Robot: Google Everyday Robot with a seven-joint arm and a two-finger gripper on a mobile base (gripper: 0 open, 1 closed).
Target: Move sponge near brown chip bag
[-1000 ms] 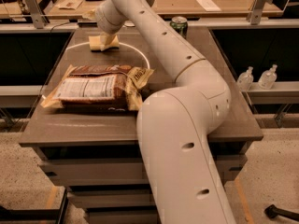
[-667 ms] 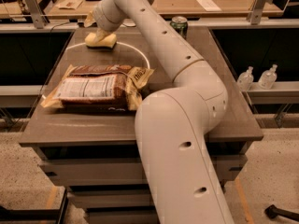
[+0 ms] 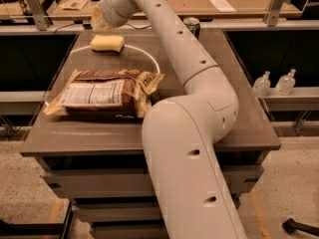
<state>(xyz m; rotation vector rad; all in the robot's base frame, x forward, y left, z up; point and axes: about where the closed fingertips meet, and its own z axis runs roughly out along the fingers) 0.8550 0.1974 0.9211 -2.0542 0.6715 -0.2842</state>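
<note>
At the far left corner of the table (image 3: pixel 239 108) we see the sponge (image 3: pixel 107 43) lying flat on the top, free, with nothing gripping it. Gripper (image 3: pixel 99 21) hangs just above and slightly behind it, toward the far edge. A thin strip of dark tabletop shows between the two, so we read them as apart, not touching. Whether the gripper is spread or closed we cannot tell; it merges with the wrist from this angle.

Brown chip bag (image 3: pixel 102 94) lies flat on the near left part of the table, white label panel up, crimped ends pointing left and right. The sponge sits beyond it, with bare tabletop between them. A thin white arc (image 3: pixel 149 56) on the surface curves around the sponge's side of that gap.

Arm (image 3: pixel 184 59) runs from the near right foreground diagonally up to the far left. A green can (image 3: pixel 191 26) stands at the far edge, right of the arm. We also see two clear bottles (image 3: pixel 273 82) on a lower shelf off to the right.
</note>
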